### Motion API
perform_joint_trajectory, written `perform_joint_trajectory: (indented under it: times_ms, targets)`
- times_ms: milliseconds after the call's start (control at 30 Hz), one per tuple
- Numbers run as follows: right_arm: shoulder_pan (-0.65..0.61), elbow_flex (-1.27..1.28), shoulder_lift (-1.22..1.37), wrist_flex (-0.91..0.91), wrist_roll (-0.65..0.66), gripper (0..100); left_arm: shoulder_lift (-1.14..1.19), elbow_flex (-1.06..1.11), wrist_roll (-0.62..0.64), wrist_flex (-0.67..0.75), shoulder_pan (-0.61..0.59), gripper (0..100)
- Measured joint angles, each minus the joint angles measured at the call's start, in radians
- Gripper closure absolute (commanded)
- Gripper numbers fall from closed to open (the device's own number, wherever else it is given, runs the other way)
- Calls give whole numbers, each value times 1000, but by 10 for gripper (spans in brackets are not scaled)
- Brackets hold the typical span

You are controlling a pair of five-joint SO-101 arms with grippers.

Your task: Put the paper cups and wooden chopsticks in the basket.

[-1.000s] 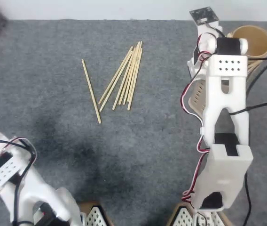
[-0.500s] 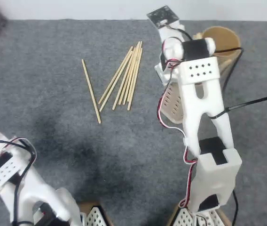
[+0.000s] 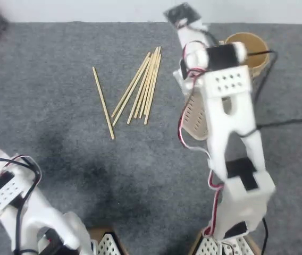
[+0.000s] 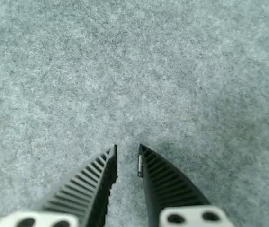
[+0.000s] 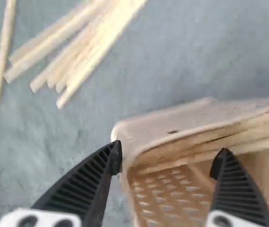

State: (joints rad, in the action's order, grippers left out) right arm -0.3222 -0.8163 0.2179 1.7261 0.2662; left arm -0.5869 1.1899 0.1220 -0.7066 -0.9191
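Operator: Chopsticks [image 3: 138,87] first: where do they lie against the right gripper [image 5: 170,158]?

Spotter: Your loose wooden chopsticks lie fanned on the grey carpet [image 3: 60,133], one a little apart from the bundle. All are outside the jaws, past the corner of the basket [image 5: 172,125]. Your right jaws stand wide apart with nothing gripped. They straddle that corner, one finger just outside the rim and the other over the perforated floor.

Operator: And the left gripper [image 4: 128,150]?

Spotter: You have it low over bare carpet, well apart from the chopsticks. Its jaws are drawn in to a narrow slit and hold nothing.

Operator: The paper cup [image 3: 248,47]?

Spotter: It stands upright on the far side of your right arm [image 3: 231,122]. From above, the arm covers the cup's lower part and most of the basket. You cannot tell whether the cup stands in the basket or just beside it.

Operator: Anything inside the basket?

Spotter: In your right wrist view, long pale strips lie along its far wall. They may be chopsticks, but you cannot tell them from the wall itself.
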Motion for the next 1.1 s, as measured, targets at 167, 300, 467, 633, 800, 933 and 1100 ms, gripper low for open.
perform_joint_trajectory:
  times_ms: [167, 300, 467, 633, 800, 933, 1100]
  targets:
    - [3, -207, -242, 31, 0, 801, 0, 0, 0, 0, 28, 923]
    - [35, -230, -434, 31, 0, 837, 0, -12, 0, -6, 160, 918]
    - [137, -160, -597, 31, 0, 913, 0, -193, 0, -186, 384, 852]
    - [333, -29, -707, 31, -23, 975, 0, -450, 0, -368, 606, 848]
    - [572, 175, -724, 18, -144, 990, 34, -643, 31, -454, 736, 848]
    - [709, 427, -720, -58, -264, 990, 216, -841, 92, -575, 775, 848]
    - [750, 810, -720, -244, -319, 990, 618, -1152, 117, -752, 793, 848]
